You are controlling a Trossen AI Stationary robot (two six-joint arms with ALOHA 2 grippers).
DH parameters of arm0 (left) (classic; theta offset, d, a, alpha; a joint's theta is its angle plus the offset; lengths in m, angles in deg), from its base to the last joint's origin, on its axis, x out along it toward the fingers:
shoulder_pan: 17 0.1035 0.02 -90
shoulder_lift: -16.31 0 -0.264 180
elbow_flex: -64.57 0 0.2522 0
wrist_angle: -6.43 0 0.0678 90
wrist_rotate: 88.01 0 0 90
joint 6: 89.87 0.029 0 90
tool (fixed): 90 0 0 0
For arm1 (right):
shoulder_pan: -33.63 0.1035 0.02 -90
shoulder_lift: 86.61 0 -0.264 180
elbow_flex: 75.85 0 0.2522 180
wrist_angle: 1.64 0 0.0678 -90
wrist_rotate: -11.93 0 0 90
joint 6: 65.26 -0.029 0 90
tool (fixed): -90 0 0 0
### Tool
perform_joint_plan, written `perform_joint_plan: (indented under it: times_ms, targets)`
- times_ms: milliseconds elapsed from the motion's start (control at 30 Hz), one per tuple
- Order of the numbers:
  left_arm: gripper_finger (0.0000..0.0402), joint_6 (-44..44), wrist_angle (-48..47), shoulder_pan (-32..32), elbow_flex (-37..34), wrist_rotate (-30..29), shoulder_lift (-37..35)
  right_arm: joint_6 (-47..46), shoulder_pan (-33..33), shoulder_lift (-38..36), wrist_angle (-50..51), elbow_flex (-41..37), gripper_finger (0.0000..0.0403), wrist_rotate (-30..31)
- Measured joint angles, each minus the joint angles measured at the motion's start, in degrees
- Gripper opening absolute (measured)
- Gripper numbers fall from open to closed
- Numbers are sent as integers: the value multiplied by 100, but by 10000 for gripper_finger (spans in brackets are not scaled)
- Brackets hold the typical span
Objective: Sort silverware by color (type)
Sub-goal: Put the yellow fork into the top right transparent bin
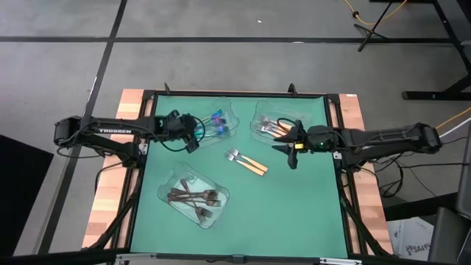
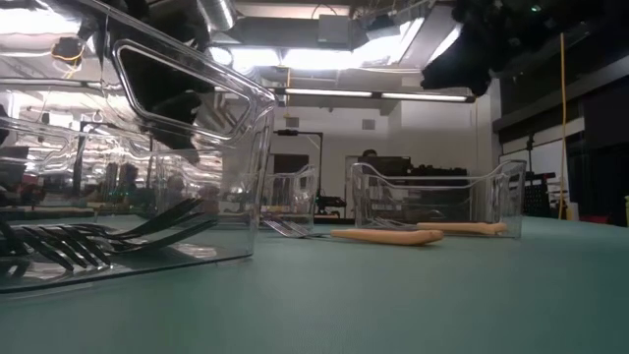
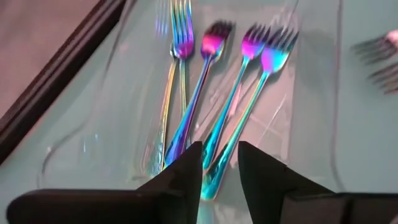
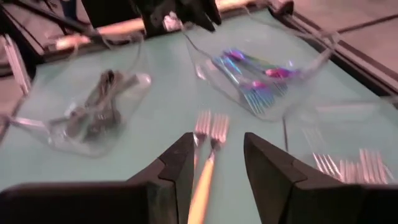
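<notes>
A: Where does the silverware lie?

B: In three places by kind, plus two strays. The iridescent forks point(image 3: 211, 93), four of them, lie side by side in the clear tray point(image 1: 234, 110) at the far left of the green desk point(image 1: 294, 206). The dark forks point(image 1: 195, 197) are piled in the near tray point(image 1: 171, 185). The tray on the right point(image 1: 259, 118) holds orange-handled forks point(image 1: 274, 128), and two more orange-handled forks point(image 1: 246, 162) lie loose on the desk between the trays.

A: And the arms?

B: The left gripper point(image 3: 219, 171) hangs over the handle ends of the iridescent forks, its jaws parted and holding nothing. The right gripper point(image 4: 217, 163) hovers just beside the right tray, above the loose pair, jaws apart and empty.
</notes>
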Motion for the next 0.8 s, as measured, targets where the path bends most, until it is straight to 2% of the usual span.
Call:
perform_joint_plan:
  times_ms: [233,433,533,800]
  targets:
    - [87,2,-5,-9,556,39,-2,-27,1,576,-1290,18,129,-406]
    - [82,5,104,-200,909,301,-2,23,4,1332,-1377,740,129,-449]
    - [81,5,157,-387,917,299,-7,46,4,1829,-1176,1299,129,-448]
    - [81,0,223,-875,917,297,-7,42,0,3260,212,2780,129,-392]
